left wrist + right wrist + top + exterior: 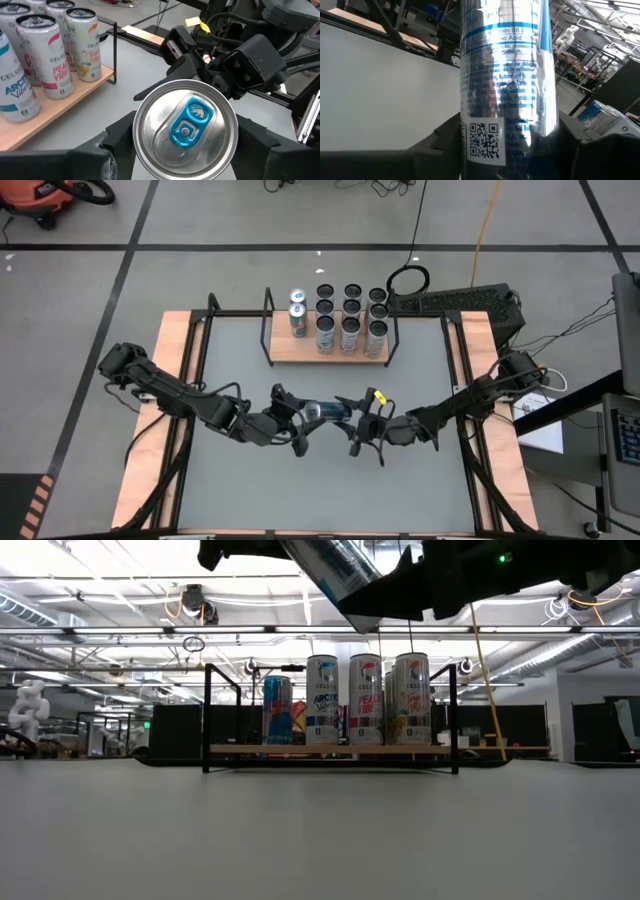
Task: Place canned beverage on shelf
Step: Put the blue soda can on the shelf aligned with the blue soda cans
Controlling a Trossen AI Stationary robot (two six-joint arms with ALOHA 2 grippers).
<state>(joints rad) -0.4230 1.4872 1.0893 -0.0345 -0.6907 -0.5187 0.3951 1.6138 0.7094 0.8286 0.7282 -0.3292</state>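
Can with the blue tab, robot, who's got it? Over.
Left gripper and right gripper both on the can, held mid-air. Shelf has room on its left. Nothing in the way.

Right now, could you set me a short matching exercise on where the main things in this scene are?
Things:
1. can
2. shelf
3. left pincer
4. right pincer

Places:
a. at the table's far edge, loaded with upright cans
b. at the can's right end
c. midair, lying sideways between both arms
d. at the can's left end

Pairs: 1-c, 2-a, 3-d, 4-b

Grey taped floor, red vacuum
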